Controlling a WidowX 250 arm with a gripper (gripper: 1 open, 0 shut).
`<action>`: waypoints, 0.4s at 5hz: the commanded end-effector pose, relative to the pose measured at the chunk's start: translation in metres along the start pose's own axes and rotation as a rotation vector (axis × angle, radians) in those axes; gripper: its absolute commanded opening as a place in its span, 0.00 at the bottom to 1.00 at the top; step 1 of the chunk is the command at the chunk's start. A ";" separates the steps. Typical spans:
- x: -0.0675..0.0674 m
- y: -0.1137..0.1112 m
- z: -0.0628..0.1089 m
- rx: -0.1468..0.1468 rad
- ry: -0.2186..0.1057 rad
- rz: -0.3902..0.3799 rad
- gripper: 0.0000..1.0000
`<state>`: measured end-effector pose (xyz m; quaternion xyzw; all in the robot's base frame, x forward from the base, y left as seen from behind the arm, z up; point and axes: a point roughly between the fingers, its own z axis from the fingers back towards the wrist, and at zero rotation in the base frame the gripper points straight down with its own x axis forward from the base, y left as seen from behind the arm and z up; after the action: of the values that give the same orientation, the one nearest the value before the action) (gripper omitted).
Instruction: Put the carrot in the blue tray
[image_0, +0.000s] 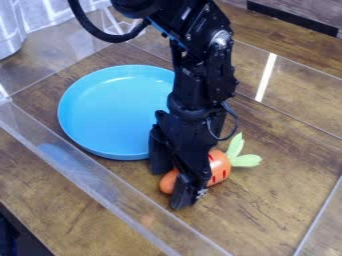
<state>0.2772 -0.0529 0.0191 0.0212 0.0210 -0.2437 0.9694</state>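
Note:
The carrot (215, 166) lies on the wooden table just right of the blue tray (107, 108), its orange body partly hidden by my gripper and its green leafy top (241, 152) pointing up and right. My gripper (178, 182) points straight down over the carrot's middle, low at the table. Its jaws stand open, with the dark fingers (185, 194) straddling the orange body. The carrot rests on the table and is not lifted. The round blue tray holds nothing.
A clear plastic wall (80, 168) runs along the front and left of the work area, another clear panel (267, 75) along the back right. The black arm (198, 60) rises from the gripper toward the top.

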 end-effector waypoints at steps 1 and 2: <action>0.008 -0.001 0.008 0.005 -0.028 -0.025 1.00; 0.010 0.000 0.007 0.000 -0.023 -0.027 1.00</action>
<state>0.2806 -0.0545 0.0191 0.0183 0.0234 -0.2478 0.9684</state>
